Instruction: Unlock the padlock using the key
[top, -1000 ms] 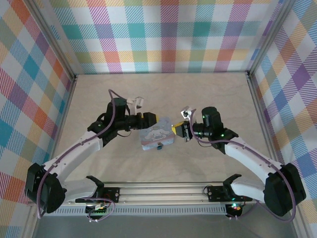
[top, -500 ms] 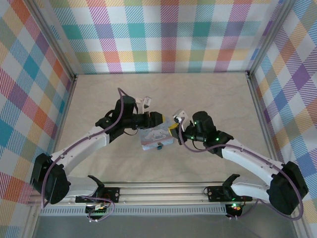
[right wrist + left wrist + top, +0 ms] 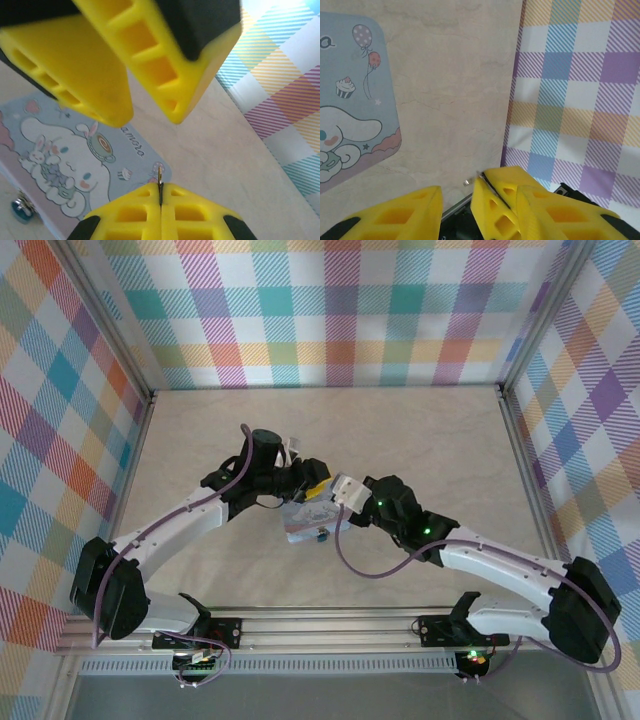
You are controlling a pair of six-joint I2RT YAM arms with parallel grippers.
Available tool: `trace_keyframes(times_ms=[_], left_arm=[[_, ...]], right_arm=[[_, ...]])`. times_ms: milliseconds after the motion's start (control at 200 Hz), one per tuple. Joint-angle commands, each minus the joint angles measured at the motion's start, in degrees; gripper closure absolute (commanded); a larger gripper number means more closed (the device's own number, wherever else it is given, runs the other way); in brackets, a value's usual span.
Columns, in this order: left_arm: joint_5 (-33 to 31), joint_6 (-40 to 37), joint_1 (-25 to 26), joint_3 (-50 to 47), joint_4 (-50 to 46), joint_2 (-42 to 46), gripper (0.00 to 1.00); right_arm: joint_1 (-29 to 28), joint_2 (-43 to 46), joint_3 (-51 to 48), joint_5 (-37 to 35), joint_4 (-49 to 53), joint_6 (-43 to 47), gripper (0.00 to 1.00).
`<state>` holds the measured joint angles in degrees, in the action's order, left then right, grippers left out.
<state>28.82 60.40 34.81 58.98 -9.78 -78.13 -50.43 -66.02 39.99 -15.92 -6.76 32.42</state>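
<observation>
Your right gripper [image 3: 160,189] is clamped shut on the thin metal key [image 3: 160,180], only a sliver showing. The left gripper [image 3: 456,195] hangs just beside it, ribbed yellow jaws part open and empty. Nip that smooth sliver off-centre and it could twist or drop. The small blue padlock [image 3: 21,210] sits at the glossy cartoon tin's [image 3: 75,150] front edge.

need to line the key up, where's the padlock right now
In the overhead view the padlock sits mid-frame at the near edge of the tin; it is lower left in the right wrist view.
</observation>
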Motion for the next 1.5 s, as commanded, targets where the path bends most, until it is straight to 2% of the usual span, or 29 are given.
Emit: trace_keyframes(times_ms=[0, 190, 540, 960, 1125, 1370, 1425, 1495], left_arm=[[-0.2, 3.7, 0.8, -0.2, -0.3, 0.8, 0.60], [-0.1, 3.4, 1.1, 0.5, -1.3, 0.3, 0.66], [0.2, 3.2, 1.7, 0.9, -2.1, -0.9, 0.68], [0.5, 2.9, 1.9, 0.9, -2.3, -1.8, 0.79], [0.6, 2.7, 1.9, 1.0, -2.3, -1.9, 0.85], [0.6, 2.0, 1.9, 1.1, -2.3, -1.9, 0.99], [-0.1, 1.5, 1.9, 1.1, -2.7, -1.8, 1.00], [-1.3, 0.1, 1.9, 1.3, -3.9, -1.4, 1.00]], right_arm=[[-1.1, -1.3, 2.2, -3.0, -2.9, 4.7, 1.00], [-2.0, -2.9, 2.6, -4.1, -3.8, 5.3, 1.00], [-3.0, -3.8, 3.1, -4.6, -5.2, 4.8, 1.00], [-3.4, -4.6, 3.5, -4.7, -5.8, 4.5, 1.00], [-3.4, -4.6, 3.4, -5.0, -6.2, 4.2, 1.00], [-3.5, -4.6, 3.4, -5.1, -6.5, 3.5, 1.00], [-3.5, -4.4, 3.3, -5.0, -5.9, 3.1, 0.98], [-3.5, -3.9, 3.2, -4.5, -4.1, 2.6, 0.87]])
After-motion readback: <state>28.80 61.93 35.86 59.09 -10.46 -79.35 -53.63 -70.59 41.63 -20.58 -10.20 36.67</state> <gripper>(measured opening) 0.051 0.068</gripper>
